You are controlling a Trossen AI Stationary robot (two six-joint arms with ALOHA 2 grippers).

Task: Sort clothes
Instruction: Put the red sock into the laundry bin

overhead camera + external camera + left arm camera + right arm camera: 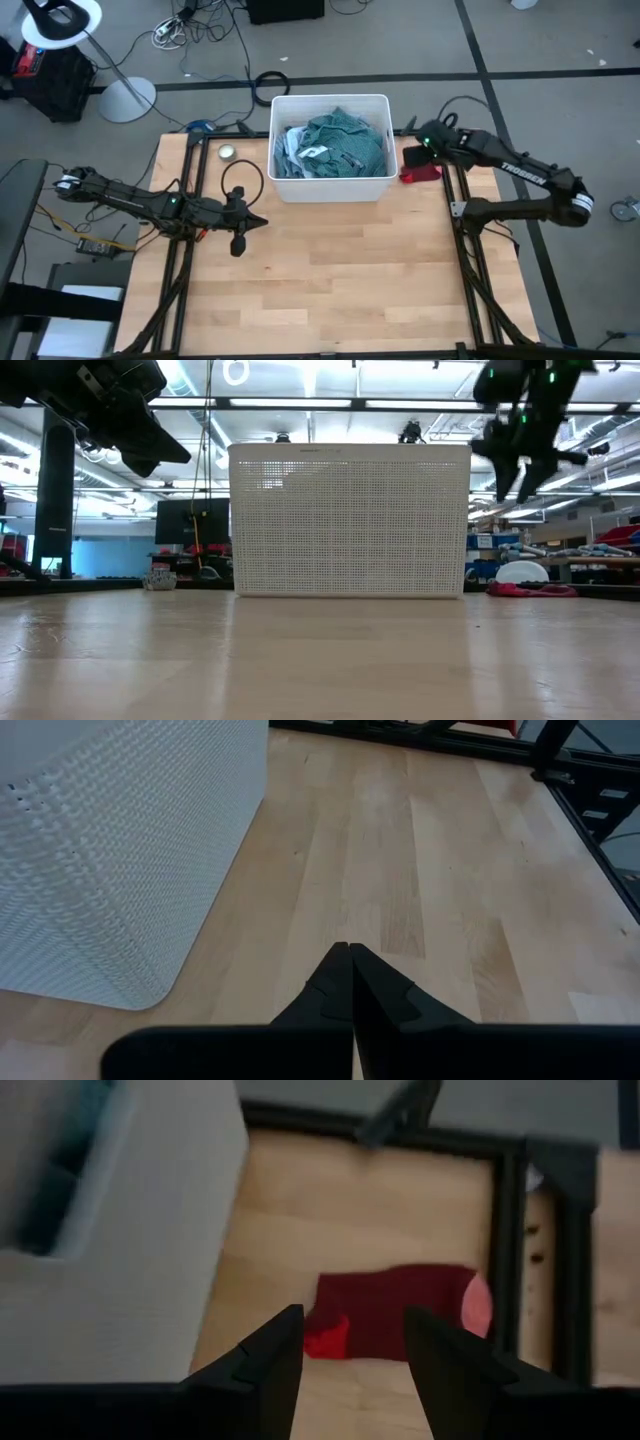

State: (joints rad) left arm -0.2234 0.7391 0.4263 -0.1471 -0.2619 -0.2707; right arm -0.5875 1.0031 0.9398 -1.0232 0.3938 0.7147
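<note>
A white perforated bin (pixel 330 185) stands at the table's far middle, holding a heap of teal and light blue clothes (pixel 338 145). A small red garment (pixel 422 174) lies flat on the table just right of the bin; it also shows in the low view (pixel 530 589) and the right wrist view (pixel 400 1305). My right gripper (pixel 352 1345) is open and hovers above the red garment, pointing down, clear of it (pixel 518 480). My left gripper (pixel 348 955) is shut and empty, above the table's left middle (pixel 262 222), near the bin's near left corner.
A small round object (pixel 227 152) lies on the table left of the bin. Black frame rails (pixel 462 215) run along the table's left and right sides. Bare wood (pixel 340 280) fills the near half of the table.
</note>
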